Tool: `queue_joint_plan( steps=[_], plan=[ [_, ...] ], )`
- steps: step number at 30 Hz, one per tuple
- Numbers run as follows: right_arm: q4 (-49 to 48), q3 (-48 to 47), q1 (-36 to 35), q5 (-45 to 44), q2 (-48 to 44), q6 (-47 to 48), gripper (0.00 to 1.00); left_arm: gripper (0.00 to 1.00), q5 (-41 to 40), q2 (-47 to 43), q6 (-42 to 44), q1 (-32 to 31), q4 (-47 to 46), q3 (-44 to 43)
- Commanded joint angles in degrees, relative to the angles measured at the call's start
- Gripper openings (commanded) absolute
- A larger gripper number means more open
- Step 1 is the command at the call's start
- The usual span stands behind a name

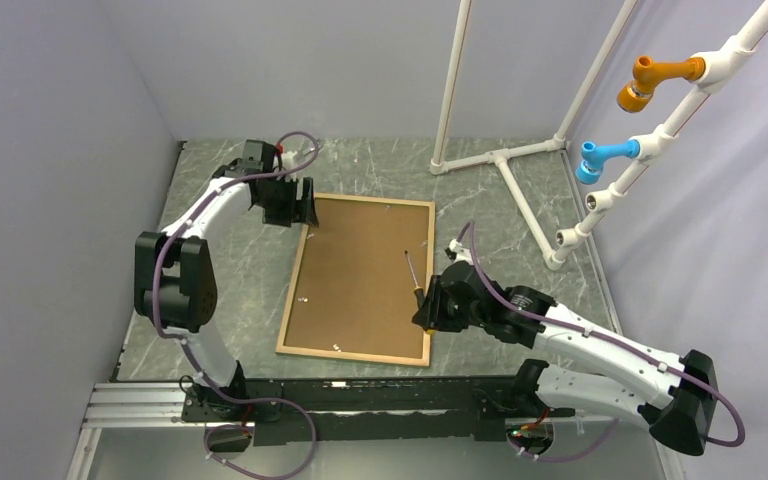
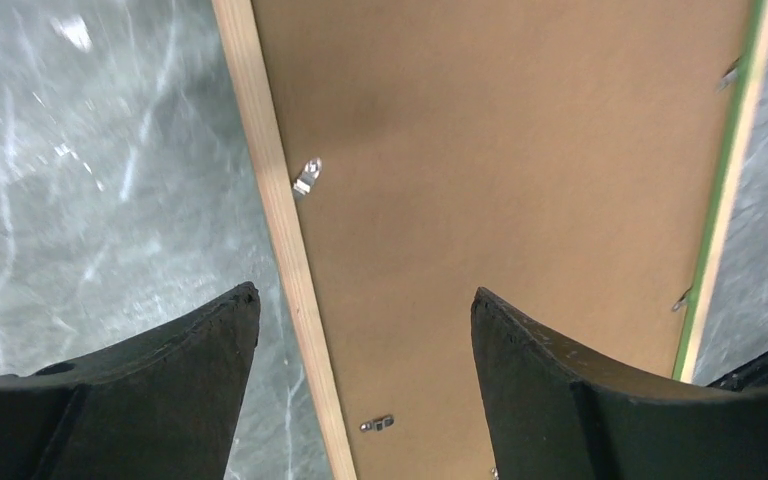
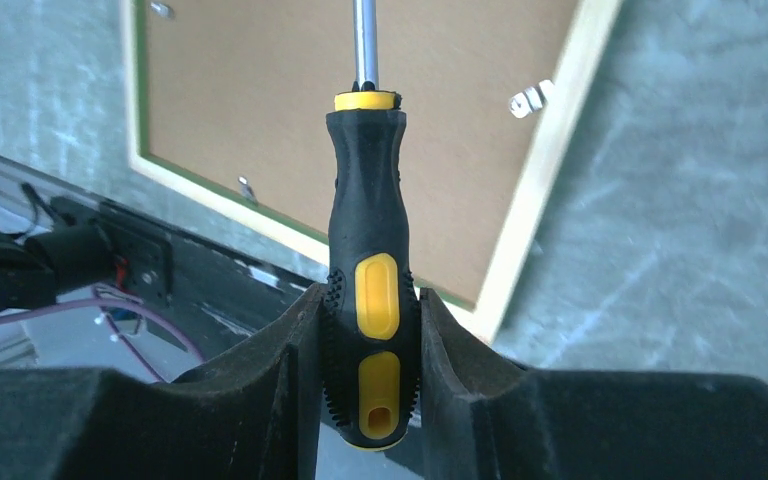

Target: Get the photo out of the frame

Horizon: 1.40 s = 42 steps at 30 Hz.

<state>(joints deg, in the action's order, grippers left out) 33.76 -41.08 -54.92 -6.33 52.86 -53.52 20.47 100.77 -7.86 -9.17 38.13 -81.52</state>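
The frame (image 1: pixel 355 355) lies face-down on the table (image 1: pixel 520 290), brown backing board (image 1: pixel 360 275) up. The left gripper (image 2: pixel 365 330) hangs wide open, straddling its far-left rail. The right gripper (image 3: pixel 370 330) is clamped on a screwdriver (image 3: pixel 365 180) by the right rail.

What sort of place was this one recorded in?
Probably a lab robot cell: plain walls box in a marbled table, a white pipe rack stands at the back, a metal mounting rail runs along the front.
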Motion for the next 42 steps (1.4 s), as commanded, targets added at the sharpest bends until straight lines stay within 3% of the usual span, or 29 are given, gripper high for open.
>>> queue_joint_plan(
  steps=[1, 8, 18, 20, 25, 27, 30, 37, 42],
  plan=[
    [9.1, 0.1, 0.1, 3.6, -1.2, -3.1, 0.0, 0.8, -0.2, 1.5, 1.6, -0.2, 0.9, 2.2],
    [13.4, 1.7, 0.0, 10.5, -2.4, -4.8, 0.0, 0.79, -4.8, 4.2, 2.3, -0.8, 1.5, 2.9],
    [20.1, -0.1, 0.1, 9.3, -3.2, -7.0, 0.0, 0.76, -0.9, 9.7, 5.6, -0.8, 3.5, 1.3],
    [20.0, -0.3, 0.1, 9.4, -3.0, -7.4, 0.0, 0.7, 0.8, 11.1, 6.0, -0.5, 3.6, 1.3],
    [19.5, 1.2, 0.0, 9.1, -2.7, -8.5, 0.0, 0.36, 2.9, 13.0, 6.0, -0.3, 4.2, 0.6],
    [20.2, 1.2, 0.0, 8.6, -2.5, -9.1, 0.0, 0.3, 3.0, 12.5, 5.9, -0.3, 3.7, 1.5],
    [21.4, 0.6, 0.0, 6.7, -2.7, -9.7, 0.0, 0.11, 2.5, 12.5, 5.7, -0.3, 4.0, 1.4],
    [23.2, -0.4, -0.4, 6.0, -2.1, -13.0, 0.0, 0.18, 3.8, 11.5, 5.5, -0.3, 3.8, 1.7],
    [22.0, 0.1, -2.1, 6.1, -1.5, -15.8, 0.0, 0.09, 3.4, 11.4, 5.5, -0.3, 3.8, 1.8]
  ],
)
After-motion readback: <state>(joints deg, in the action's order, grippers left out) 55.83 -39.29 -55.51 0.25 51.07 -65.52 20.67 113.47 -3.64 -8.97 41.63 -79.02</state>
